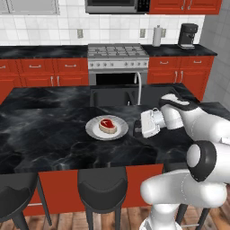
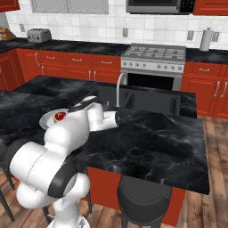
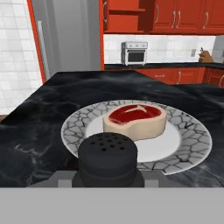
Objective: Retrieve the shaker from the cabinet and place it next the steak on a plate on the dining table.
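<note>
The gripper (image 1: 136, 131) sits low over the dining table (image 1: 54, 134), just right of the plate (image 1: 93, 132). Its fingers are closed on the shaker (image 3: 107, 159), which fills the lower middle of the hand view, its perforated black top toward the camera. In the left base view the shaker itself is too dark against the marble to make out.

The plate lies flat on the black veined top, near the table's middle. The steak (image 1: 108, 125) rests at the plate's centre, red patch upward. In the hand view the shaker stands just in front of the plate's near rim, overlapping it; whether its base touches the tabletop cannot be determined.

Three black stools (image 1: 102, 187) stand at the table's near edge. A stove (image 1: 117, 52) occupies the far counter.
</note>
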